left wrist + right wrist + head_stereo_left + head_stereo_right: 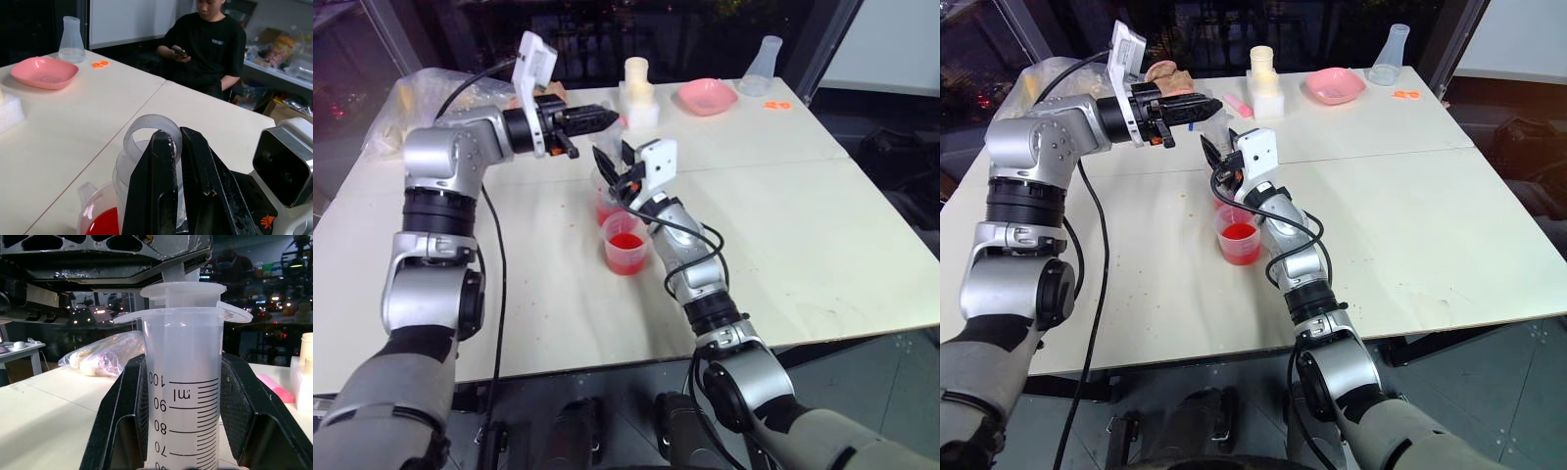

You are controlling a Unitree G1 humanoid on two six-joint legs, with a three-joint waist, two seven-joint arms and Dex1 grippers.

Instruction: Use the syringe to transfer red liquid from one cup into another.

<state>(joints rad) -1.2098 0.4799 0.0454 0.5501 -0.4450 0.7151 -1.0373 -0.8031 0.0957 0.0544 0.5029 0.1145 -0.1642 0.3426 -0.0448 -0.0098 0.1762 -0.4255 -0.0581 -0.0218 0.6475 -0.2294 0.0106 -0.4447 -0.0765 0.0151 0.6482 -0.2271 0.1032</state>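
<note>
I have the syringe [183, 382] standing upright over the farther of two cups [607, 201], clamped round its barrel by the fingers of my right gripper [182, 396] so the scale faces the wrist camera and the tip points down toward the red liquid [626, 245]; I cannot see the tip itself from here. My left gripper [592, 119] comes in level from the left, and its fingers [161, 186] are pinched narrow on the plunger's top ring, which I judge lets one arm steady the barrel while the other works the plunger. The plunger sits nearly all the way down, and the barrel looks empty of red. The nearer cup [1239, 238] stands just beside the first on the worktop [783, 225], and both hold red liquid. Well apart at the far edge are a pink dish [707, 95], a glass flask [760, 67] and a stack of white and cream blocks [639, 93], none of them in my way. A seated person [208, 44] shows beyond the worktop.
</note>
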